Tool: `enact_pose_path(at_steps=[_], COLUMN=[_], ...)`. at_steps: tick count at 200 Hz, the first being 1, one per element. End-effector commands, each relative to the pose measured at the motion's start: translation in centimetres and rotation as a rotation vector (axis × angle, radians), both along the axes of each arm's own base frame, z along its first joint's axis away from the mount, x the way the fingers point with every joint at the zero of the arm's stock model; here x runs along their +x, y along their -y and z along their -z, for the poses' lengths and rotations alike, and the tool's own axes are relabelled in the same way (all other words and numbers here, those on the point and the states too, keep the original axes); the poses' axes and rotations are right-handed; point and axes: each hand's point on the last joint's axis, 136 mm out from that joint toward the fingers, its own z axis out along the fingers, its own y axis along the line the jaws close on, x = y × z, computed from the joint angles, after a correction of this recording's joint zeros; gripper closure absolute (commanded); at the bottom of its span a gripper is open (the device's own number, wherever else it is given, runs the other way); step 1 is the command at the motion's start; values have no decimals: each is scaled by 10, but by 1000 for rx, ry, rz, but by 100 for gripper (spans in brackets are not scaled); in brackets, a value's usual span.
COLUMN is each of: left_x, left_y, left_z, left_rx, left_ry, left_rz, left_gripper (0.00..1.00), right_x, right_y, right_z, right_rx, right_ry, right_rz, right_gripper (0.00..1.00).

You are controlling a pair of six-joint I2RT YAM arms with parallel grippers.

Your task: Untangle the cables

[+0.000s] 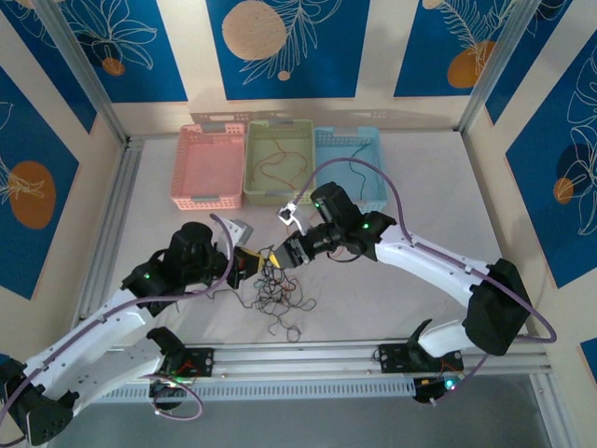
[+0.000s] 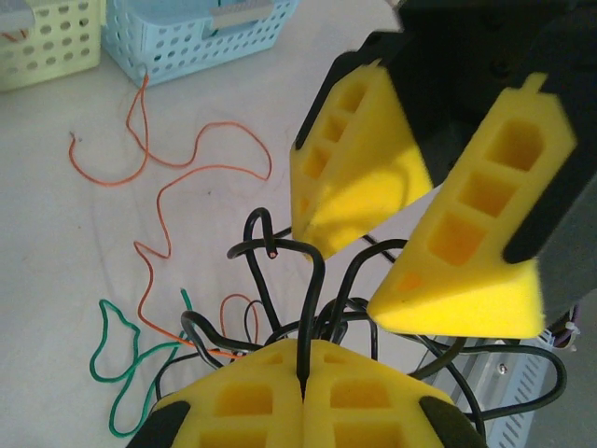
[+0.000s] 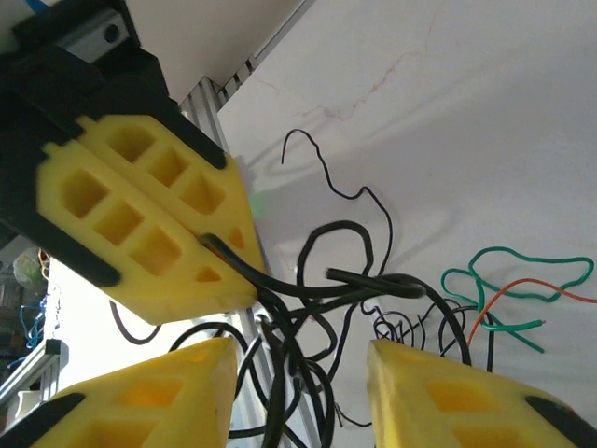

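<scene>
cables (image 1: 278, 289) on table (image 1: 420, 215), baskets (image 1: 266, 197) behind (three abreast)

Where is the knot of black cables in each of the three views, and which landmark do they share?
Top external: black cable knot, just below centre.
Left wrist: bottom centre, just above the left gripper.
Right wrist: lower centre, right of that gripper.
Shared landmark: the left gripper, shut on one strand of the knot.

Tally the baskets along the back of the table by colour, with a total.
Pink basket: 1
Green basket: 1
Blue basket: 1
Total: 3
</scene>
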Motion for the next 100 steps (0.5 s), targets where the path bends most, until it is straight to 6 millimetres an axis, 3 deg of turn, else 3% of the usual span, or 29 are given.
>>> enact_pose_path(at_steps=[1, 22, 59, 100], left_x=[0, 0, 1, 12], left_y=[-6, -6, -4, -19], left_z=[-30, -27, -11, -1], left_rx=[-29, -7, 53, 135], left_ry=[104, 108, 55, 55], left_rz=[3, 11, 32, -66], left_gripper=[100, 100, 100, 100], right_x=[-7, -5, 6, 19], right_y=[-2, -3, -8, 3], right_z=[-4, -5, -20, -18], right_rx=[-2, -14, 1, -27], right_ry=[-34, -34, 13, 55], right_rz=[-29, -27, -9, 44], right_gripper=[58, 68, 96, 100])
